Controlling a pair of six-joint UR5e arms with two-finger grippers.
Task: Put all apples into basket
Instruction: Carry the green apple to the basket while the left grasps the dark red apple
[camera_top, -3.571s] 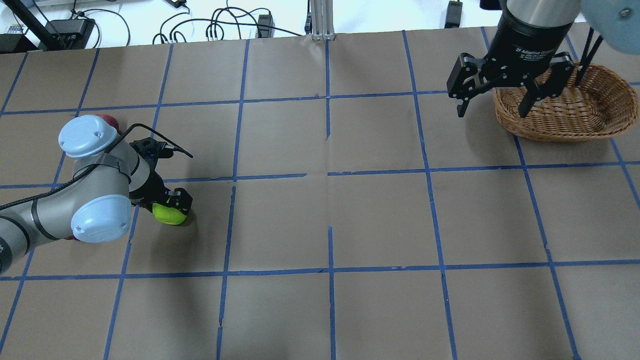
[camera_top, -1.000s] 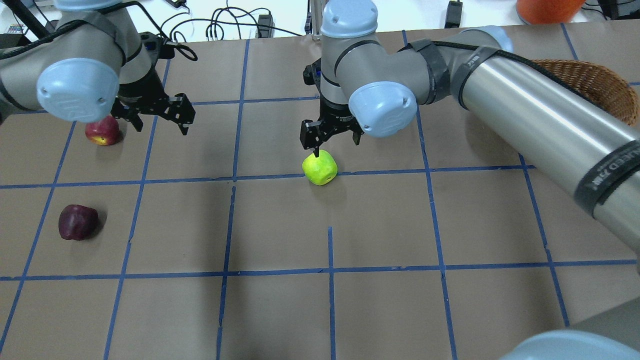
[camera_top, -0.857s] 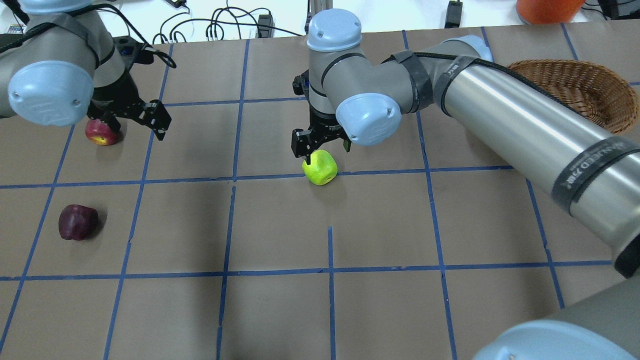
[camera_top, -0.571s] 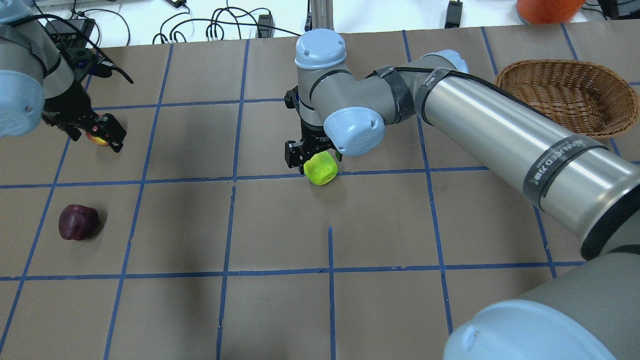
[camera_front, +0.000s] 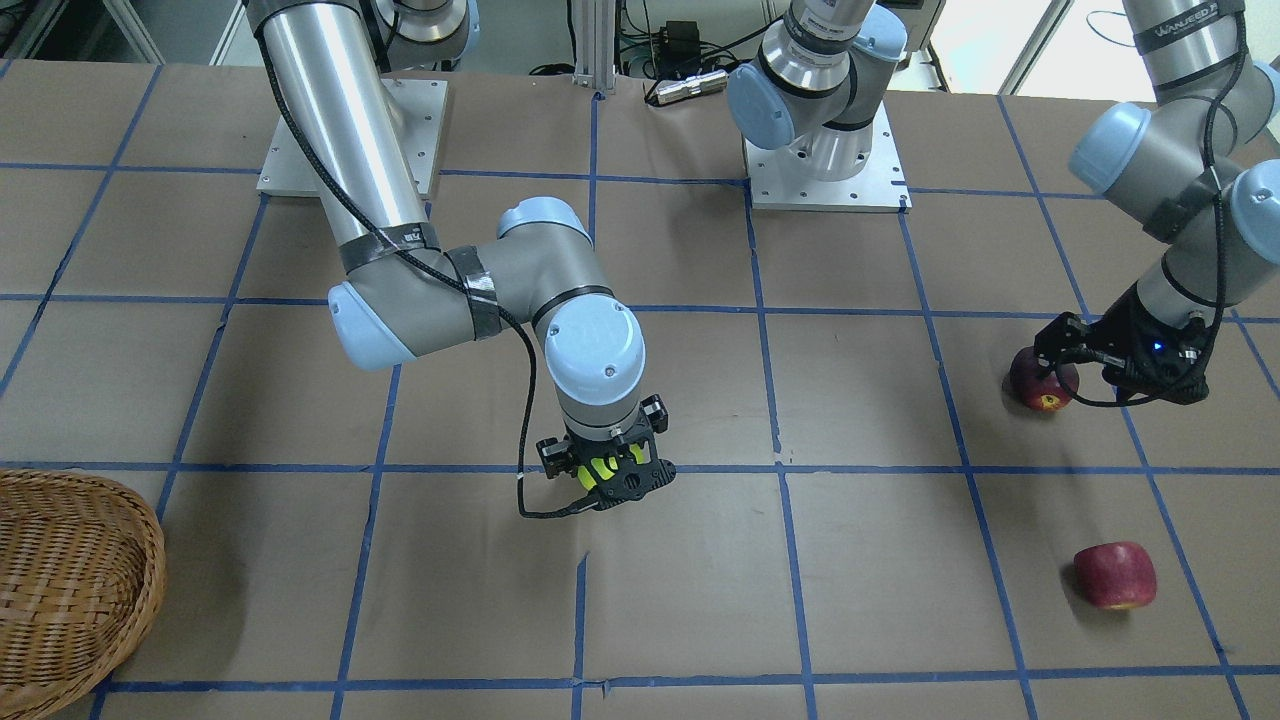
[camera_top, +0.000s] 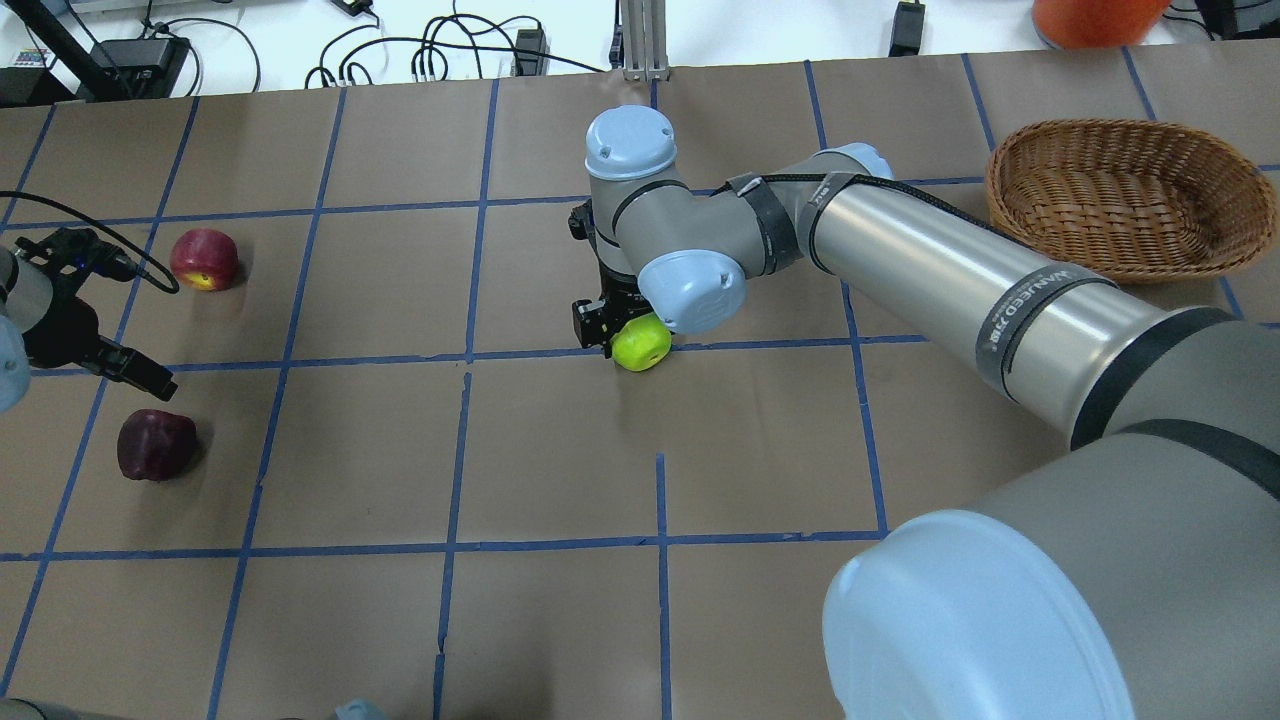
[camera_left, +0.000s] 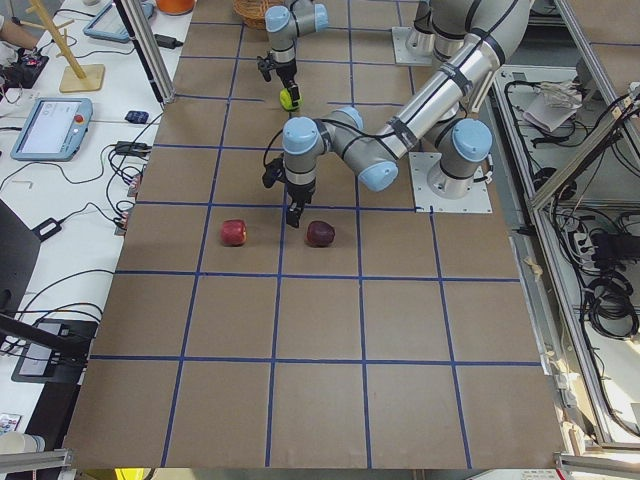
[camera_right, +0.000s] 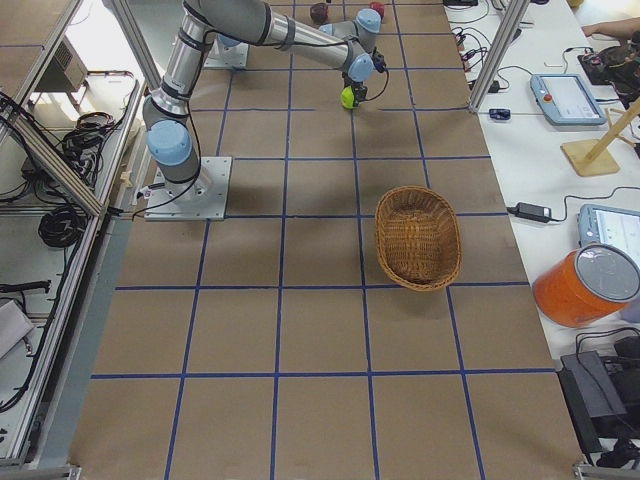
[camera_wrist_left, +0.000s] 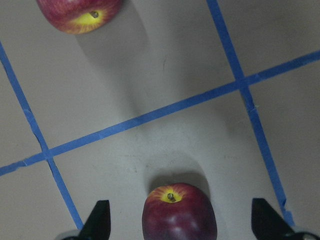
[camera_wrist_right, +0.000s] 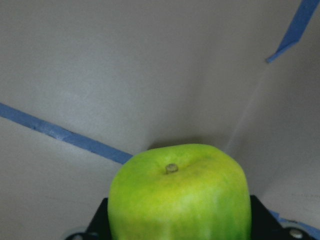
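Slip risk, front-on: right gripper (camera_front: 608, 480) straddling yellow-green apple (camera_front: 600, 467) on table (camera_front: 860, 580), well apart from basket (camera_front: 140, 590); cannot tell whether clamped. Overhead: red apple (camera_top: 205, 260) loose. Left wrist: left gripper (camera_wrist_left: 181, 215) wide open, empty, over maroon apple (camera_wrist_left: 179, 222); could knock it rolling.

One marking is legible, found twice. The right arm (camera_top: 900, 250) carries a black band (camera_top: 1040, 300) round its silver forearm tube in the overhead view. The band is lettered in white "WANJEED", followed by a few characters too blurred to read. The left arm (camera_front: 1150, 160) bears a second band (camera_front: 1185, 12) on its tube at the top edge of the front-facing view. It shows the same "WANJEED"; the rest turns out of sight round the tube.
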